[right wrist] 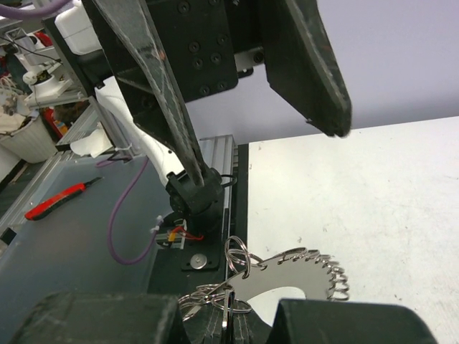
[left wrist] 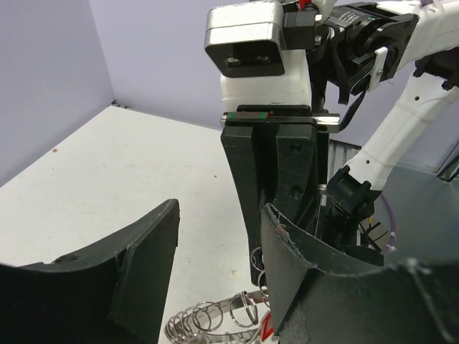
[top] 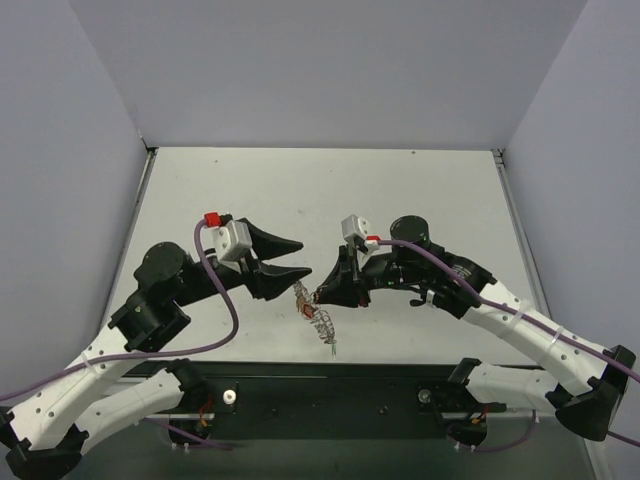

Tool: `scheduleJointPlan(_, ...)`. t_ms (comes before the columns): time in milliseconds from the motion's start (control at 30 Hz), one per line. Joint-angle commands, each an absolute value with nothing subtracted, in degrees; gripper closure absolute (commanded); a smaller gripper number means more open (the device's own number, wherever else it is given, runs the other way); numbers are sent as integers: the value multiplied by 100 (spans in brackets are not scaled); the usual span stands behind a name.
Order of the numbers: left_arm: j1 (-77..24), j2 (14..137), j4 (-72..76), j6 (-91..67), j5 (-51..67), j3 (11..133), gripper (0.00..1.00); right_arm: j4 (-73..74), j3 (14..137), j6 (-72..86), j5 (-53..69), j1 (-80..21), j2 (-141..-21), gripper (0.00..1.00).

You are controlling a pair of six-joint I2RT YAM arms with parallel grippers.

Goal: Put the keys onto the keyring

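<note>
The keyring (top: 316,312) is a thin curved silver piece fringed with many small silver rings and carrying a red tag. It hangs well above the table between the two grippers. My right gripper (top: 323,293) is shut on its upper end. In the right wrist view the keyring (right wrist: 305,274) curves out to the right from between the jaws (right wrist: 229,319). My left gripper (top: 305,258) is open and empty just left of it, and its wrist view shows the keyring (left wrist: 215,315) below the gap between its fingers (left wrist: 219,215). I cannot make out any separate keys.
The white table (top: 320,200) is enclosed by grey walls on three sides. A black base rail (top: 330,395) runs along the near edge. The right gripper's body (left wrist: 276,172) stands close in front of my left fingers. A red-handled tool (right wrist: 57,202) lies off the table.
</note>
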State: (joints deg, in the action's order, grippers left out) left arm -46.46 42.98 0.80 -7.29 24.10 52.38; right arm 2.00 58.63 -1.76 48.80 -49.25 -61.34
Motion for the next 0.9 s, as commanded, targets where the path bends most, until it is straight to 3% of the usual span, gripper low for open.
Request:
scheduleJointPlan(0, -4658, 4368, -807, -501, 2443, 5827, 43, -176, 6170, -264, 4843, -4975, -6056, 100)
scheduleJointPlan(367, -4834, 5158, -2767, -650, 1776, 6899, 45, -220, 6301, 174, 4061, -4975, -6275, 100)
scheduleJointPlan(533, -4939, 5414, -3128, -650, 1573, 7189, 52, -185, 6469, 457, 3604, -4975, -6451, 100)
scheduleJointPlan(867, -4957, 5695, -3709, -765, 1793, 7638, 55, -35, 6627, 633, 3322, -4975, -6662, 100)
